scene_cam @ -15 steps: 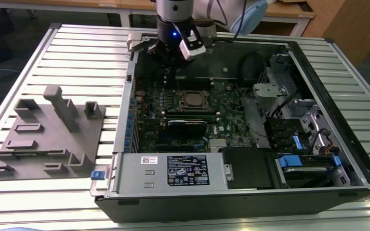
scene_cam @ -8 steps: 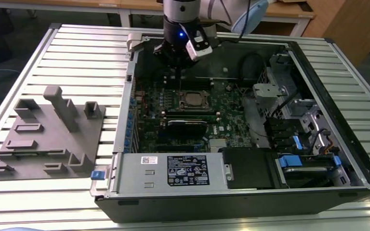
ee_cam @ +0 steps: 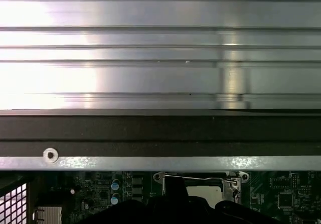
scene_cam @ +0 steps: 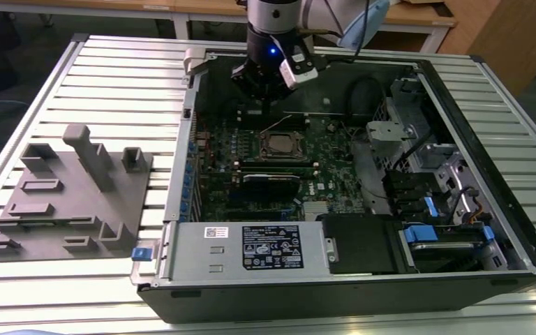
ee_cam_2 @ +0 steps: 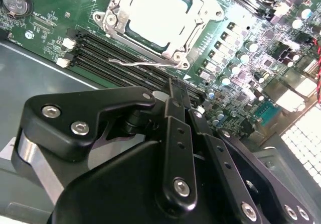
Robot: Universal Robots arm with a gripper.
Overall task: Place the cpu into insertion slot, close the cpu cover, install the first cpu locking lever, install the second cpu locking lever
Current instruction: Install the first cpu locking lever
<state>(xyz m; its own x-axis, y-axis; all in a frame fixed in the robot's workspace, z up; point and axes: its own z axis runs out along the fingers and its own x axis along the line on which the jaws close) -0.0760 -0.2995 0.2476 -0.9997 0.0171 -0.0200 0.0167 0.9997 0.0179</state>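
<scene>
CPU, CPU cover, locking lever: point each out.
cpu [ee_cam_2: 158, 13], second wrist view, centre of its metal top.
cpu cover [ee_cam_2: 199, 29], second wrist view, one side bar of the frame.
locking lever [ee_cam_2: 140, 62], second wrist view, middle of the wire rod.

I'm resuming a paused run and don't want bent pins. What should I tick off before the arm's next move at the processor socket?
1. Chip in the socket: ok, its pale metal top shows through the window.
2. Cover down: ok, the frame lies around the chip.
3. Wire lever latched: cannot tell; it runs along the socket's near edge.
4. Other lever latched: cannot tell.
5. Gripper off the socket: ok, it hangs beside it, over the memory slots.
</scene>
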